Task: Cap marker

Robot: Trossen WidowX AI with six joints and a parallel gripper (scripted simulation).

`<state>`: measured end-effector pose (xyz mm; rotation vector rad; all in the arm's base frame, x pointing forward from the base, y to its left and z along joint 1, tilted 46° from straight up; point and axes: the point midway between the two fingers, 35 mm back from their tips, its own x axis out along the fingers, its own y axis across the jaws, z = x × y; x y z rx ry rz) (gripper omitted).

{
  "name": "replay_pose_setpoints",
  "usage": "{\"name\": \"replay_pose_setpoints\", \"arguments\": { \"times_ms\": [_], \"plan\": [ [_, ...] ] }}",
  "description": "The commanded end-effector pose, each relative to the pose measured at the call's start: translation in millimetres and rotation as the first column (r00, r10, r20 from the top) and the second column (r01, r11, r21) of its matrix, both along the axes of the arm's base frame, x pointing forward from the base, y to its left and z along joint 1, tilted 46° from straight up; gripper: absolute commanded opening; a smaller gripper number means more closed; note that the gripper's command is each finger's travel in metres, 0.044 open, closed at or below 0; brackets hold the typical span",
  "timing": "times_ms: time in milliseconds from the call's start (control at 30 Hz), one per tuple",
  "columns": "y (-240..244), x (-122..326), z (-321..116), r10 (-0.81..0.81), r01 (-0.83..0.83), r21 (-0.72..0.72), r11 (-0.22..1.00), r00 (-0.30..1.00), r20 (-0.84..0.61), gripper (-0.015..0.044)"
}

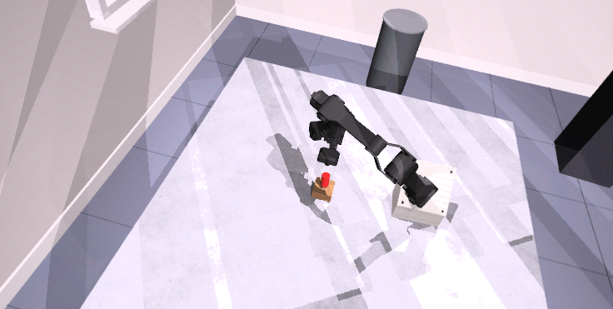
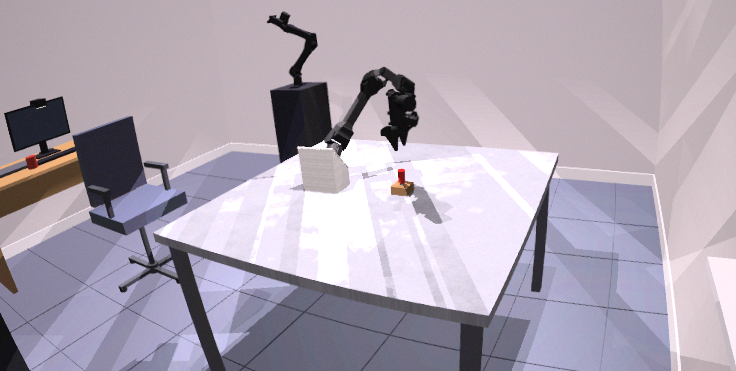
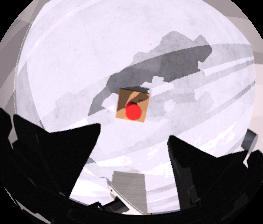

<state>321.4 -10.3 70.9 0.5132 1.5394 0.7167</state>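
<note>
Cap (image 1: pixel 326 176) sits on marker in block (image 1: pixel 323 191) on tabletop (image 1: pixel 240 221), looks seated. Fingers wide apart, hold nothing, well above it. Left: arm moves further away, approx. done.

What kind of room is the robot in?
Probably an office or lab room: there is a swivel chair, a desk with a monitor, and a white table where the robot arm works.

The red cap (image 1: pixel 326 178) sits upright on the marker in the tan holder block (image 1: pixel 323 191).
</note>
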Motion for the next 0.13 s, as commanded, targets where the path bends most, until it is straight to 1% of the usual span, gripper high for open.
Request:
{"name": "replay_pose_setpoints", "arguments": {
  "times_ms": [0,33,100],
  "plan": [
    [-0.8,-0.1,-0.2,0.006,-0.006,-0.004,1.0,1.0,0.002,0.042],
    [-0.8,-0.1,-0.2,0.006,-0.006,-0.004,1.0,1.0,0.002,0.044],
    [-0.8,-0.1,-0.2,0.006,-0.006,-0.004,1.0,1.0,0.002,0.044]
  ]
}}
